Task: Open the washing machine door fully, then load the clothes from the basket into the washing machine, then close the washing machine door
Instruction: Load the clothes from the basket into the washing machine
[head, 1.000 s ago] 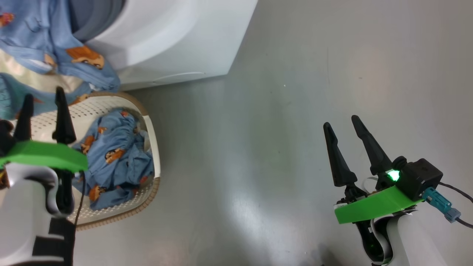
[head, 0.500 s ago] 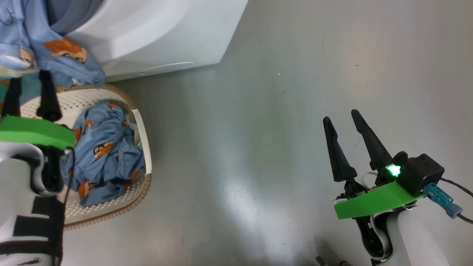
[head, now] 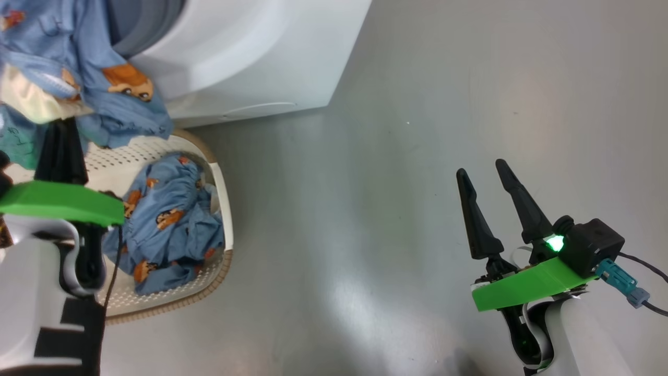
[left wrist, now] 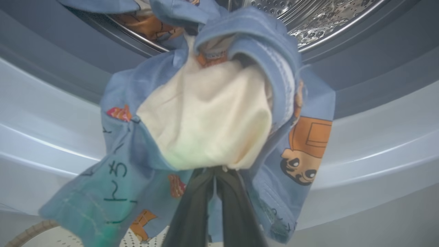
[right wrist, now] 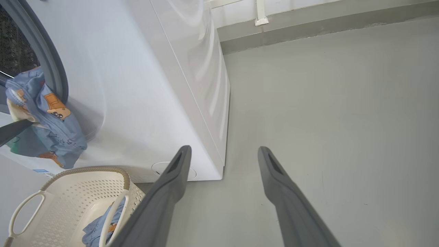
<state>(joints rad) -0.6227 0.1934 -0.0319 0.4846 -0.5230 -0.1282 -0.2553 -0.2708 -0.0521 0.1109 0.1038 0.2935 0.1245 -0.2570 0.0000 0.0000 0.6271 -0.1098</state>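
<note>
Left gripper (left wrist: 215, 171): fingers pressed together on light-blue cartoon-print garment (left wrist: 205, 113) draped from drum mouth of big white washing machine (head: 250, 62). Right gripper (head: 481, 169): spread, empty, right of machine.

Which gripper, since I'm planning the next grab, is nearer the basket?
Left. The left gripper is above the basket, shut on clothes hanging from the washing machine; the right gripper is open over the floor, well apart.
</note>
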